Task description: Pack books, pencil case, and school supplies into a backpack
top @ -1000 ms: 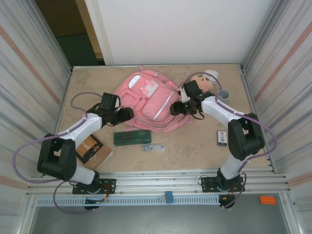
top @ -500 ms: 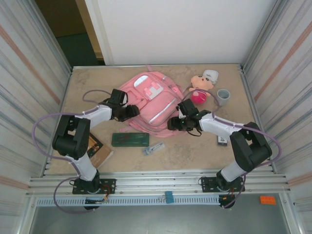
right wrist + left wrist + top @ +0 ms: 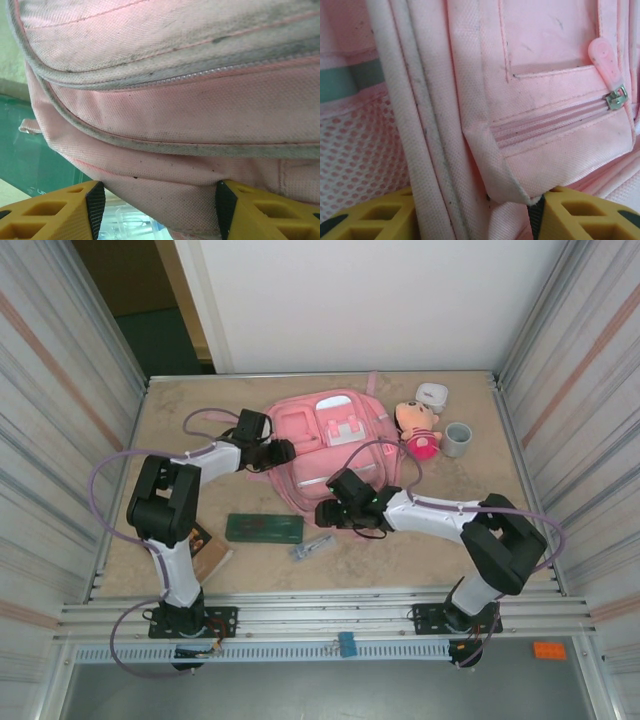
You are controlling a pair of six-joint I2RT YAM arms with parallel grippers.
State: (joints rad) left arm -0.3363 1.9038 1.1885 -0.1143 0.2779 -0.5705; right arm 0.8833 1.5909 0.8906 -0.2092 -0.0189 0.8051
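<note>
The pink backpack (image 3: 340,440) lies flat at mid-table, front pockets up. My left gripper (image 3: 283,452) is at its left side, shut on a fold of the backpack (image 3: 545,75) fabric, with the yellow fingers (image 3: 365,220) on either side of it. My right gripper (image 3: 328,513) is at the near edge, shut on the backpack's (image 3: 175,60) bottom hem. The dark green pencil case (image 3: 264,529) lies just in front of the bag, and the clear pen (image 3: 313,547) lies to its right. Both show under the hem: pencil case (image 3: 25,160), pen (image 3: 132,225). The brown book (image 3: 210,558) is partly hidden behind my left arm.
A pink plush doll (image 3: 420,428), a grey cup (image 3: 458,438) and a small white object (image 3: 432,395) stand at the back right beside the backpack. Ribbed metal walls close in both sides of the table.
The backpack has turned and slid right, carried by both grippers. The right gripper moved from the bag's right side to its near edge, and both closed further on the fabric.
</note>
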